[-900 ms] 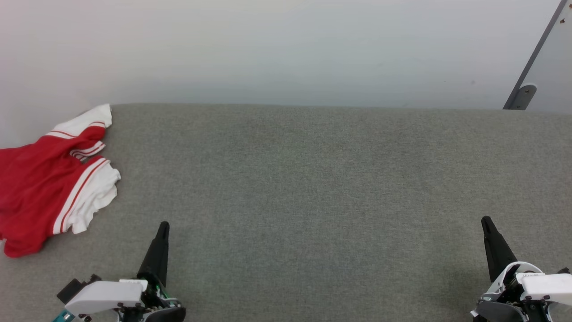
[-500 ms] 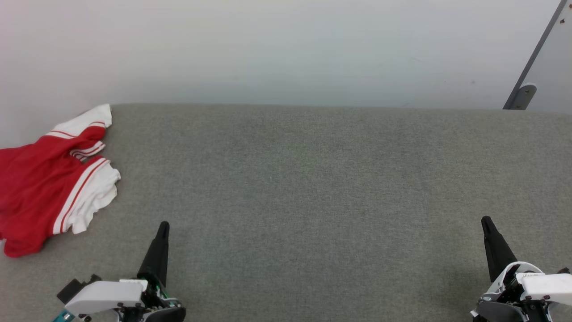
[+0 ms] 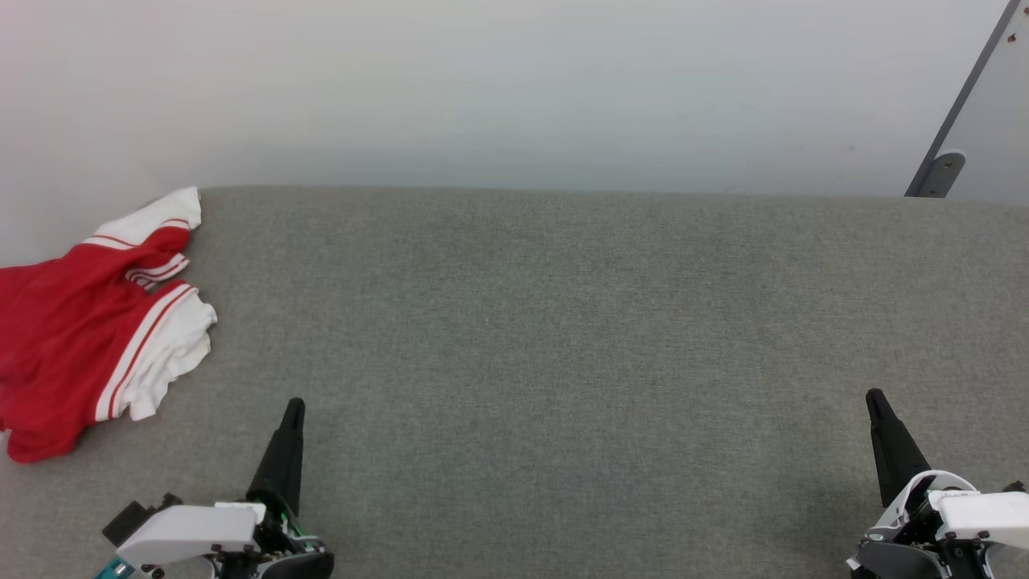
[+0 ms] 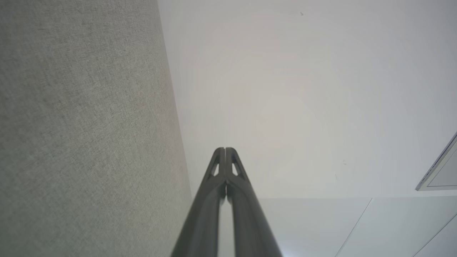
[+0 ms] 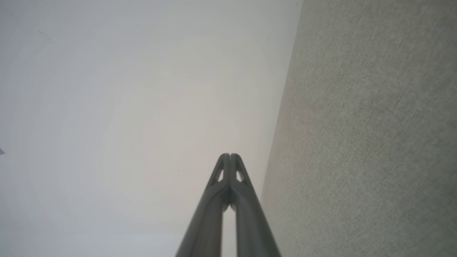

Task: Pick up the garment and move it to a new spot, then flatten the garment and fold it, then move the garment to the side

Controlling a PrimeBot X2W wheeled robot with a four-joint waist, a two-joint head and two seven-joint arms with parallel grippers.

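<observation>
The garment (image 3: 72, 338) lies crumpled at the left edge of the grey table (image 3: 547, 338) in the head view: red cloth with white sleeves edged in thin red stripes; part of it runs off the view's left side. My left gripper (image 3: 294, 406) stands shut near the table's front, right of and nearer than the garment, apart from it. Far over at the lower right my right gripper (image 3: 873, 397) is shut and empty. In the wrist views, the left gripper (image 4: 225, 150) and right gripper (image 5: 230, 155) each show fingertips pressed together with nothing between them.
A pale wall (image 3: 514, 88) rises behind the table's far edge. A grey slanted bar with a bracket (image 3: 939, 173) stands at the upper right. The felt-like tabletop stretches bare between the two grippers.
</observation>
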